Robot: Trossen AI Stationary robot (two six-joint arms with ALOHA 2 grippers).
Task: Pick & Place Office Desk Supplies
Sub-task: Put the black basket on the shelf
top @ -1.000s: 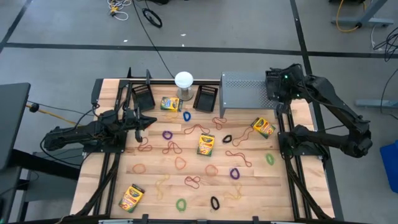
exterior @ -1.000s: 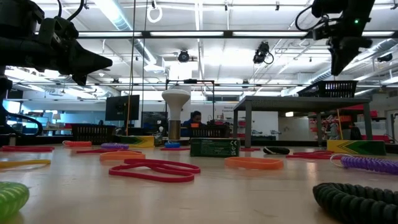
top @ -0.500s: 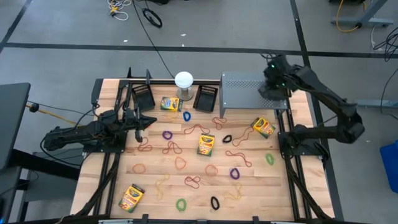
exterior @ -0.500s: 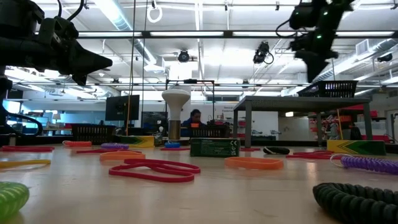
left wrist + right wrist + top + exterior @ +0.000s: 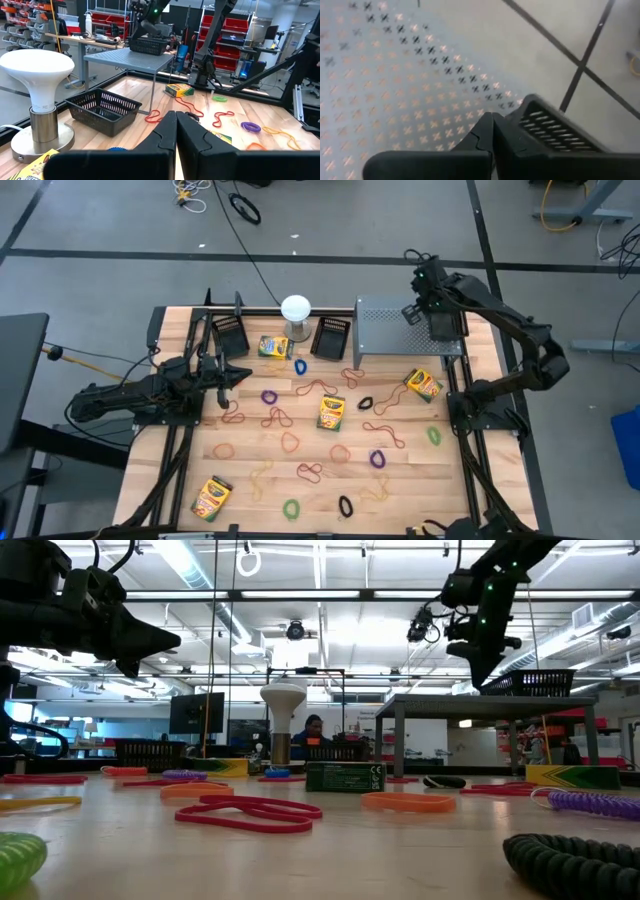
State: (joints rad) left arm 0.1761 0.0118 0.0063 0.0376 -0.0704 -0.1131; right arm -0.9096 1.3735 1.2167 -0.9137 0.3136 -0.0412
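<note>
Crayon boxes [image 5: 331, 412] [image 5: 424, 384] [image 5: 273, 346] [image 5: 211, 498] and several coloured rubber bands [image 5: 290, 442] lie flat on the wooden table. Two black mesh bins [image 5: 232, 336] [image 5: 331, 336] stand at the far edge. A third bin [image 5: 445, 325] [image 5: 555, 131] stands on the grey riser [image 5: 385, 330]. My right gripper [image 5: 422, 315] [image 5: 492, 131] is shut, slanting down over the riser top right beside that bin's corner. My left gripper [image 5: 245, 373] [image 5: 175, 122] is shut and level, above the table's left side. My right gripper's shut fingers [image 5: 510, 137] stand against the far left corner of the mesh bin's rim [image 5: 532, 107] on the riser, coming down at a slant. Nothing shows between the fingers. Whether they touch the rim, I cannot tell.
A white globe lamp [image 5: 295, 310] on a short stand sits at the far edge between the two bins on the table. The riser's legs [image 5: 398, 745] stand on the table's far right part. Bare wood shows along the near edge.
My right gripper has swung toward the table's left, from over the bin on the riser's right part to over its top beside the bin. It has sunk a little, rolled about its own axis and shut. The bin has kept its place.
</note>
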